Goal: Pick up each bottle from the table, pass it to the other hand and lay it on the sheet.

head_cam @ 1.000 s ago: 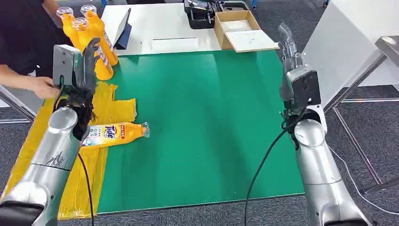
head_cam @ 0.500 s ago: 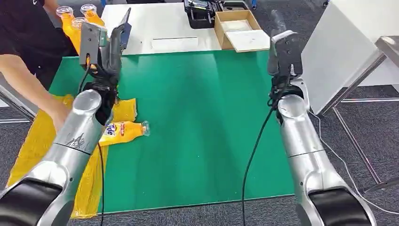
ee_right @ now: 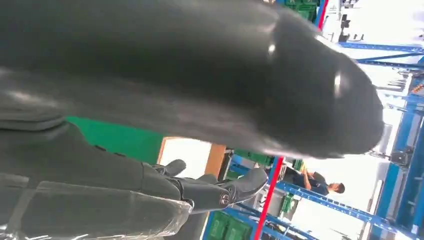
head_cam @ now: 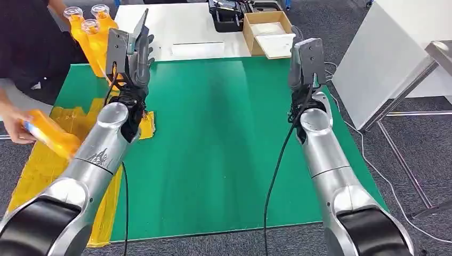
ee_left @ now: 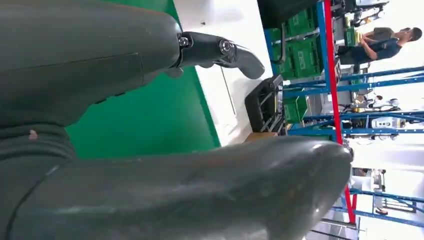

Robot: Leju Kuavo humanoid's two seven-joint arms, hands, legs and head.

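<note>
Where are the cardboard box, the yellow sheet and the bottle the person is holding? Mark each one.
cardboard box (head_cam: pixel 250 33), head view, on its brown left wall.
yellow sheet (head_cam: pixel 32 170), head view, on a bare part near the table's left edge.
bottle (head_cam: pixel 48 134), head view, on the blurred orange body beside the person's hand.

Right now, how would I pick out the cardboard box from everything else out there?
Look past the far edge of the green mat to the white table. At its right end sits the cardboard box, open-topped, brown, with a white sheet inside. The black tray beside it is darker.
</note>
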